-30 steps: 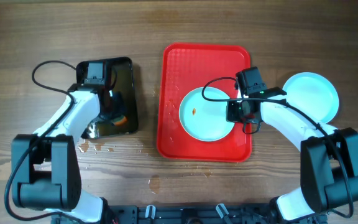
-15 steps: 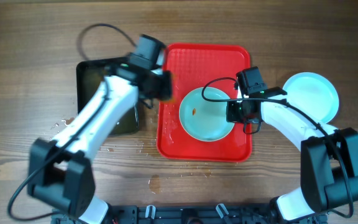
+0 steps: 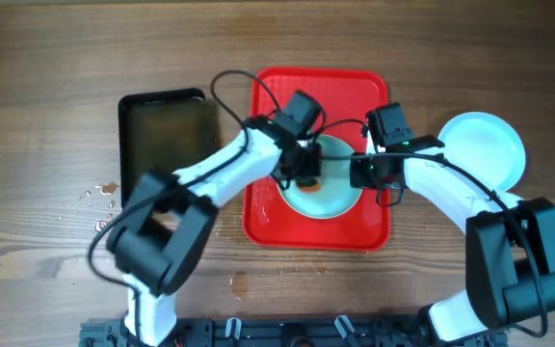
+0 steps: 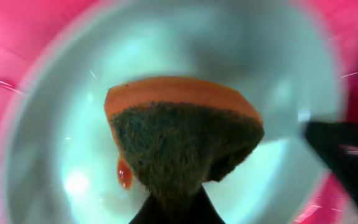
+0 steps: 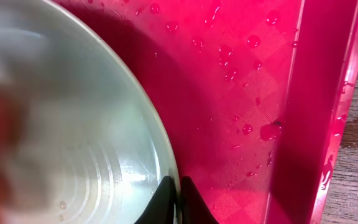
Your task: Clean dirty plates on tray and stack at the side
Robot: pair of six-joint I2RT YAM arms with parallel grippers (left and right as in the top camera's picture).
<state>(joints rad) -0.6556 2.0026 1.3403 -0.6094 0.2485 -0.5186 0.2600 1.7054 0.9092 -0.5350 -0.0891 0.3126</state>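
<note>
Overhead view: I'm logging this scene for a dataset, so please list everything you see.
tray: one, red, table centre
smeared plate: one, pale blue, in the tray
side plate: one showing, pale blue, right of tray
black tray: one, holds brownish water, left of tray
sponge: one, orange and dark green, over smeared plate
water drops: several, clear, near black tray
table: one, brown wood
left arm: white-black, jaws shut on sponge
right arm: white-black, jaws shut on smeared plate's rim

A pale blue plate [image 3: 333, 198] lies flat in the red tray [image 3: 321, 92], frame centre; another plate [image 3: 485, 145], perhaps two stacked, sits right.
</note>
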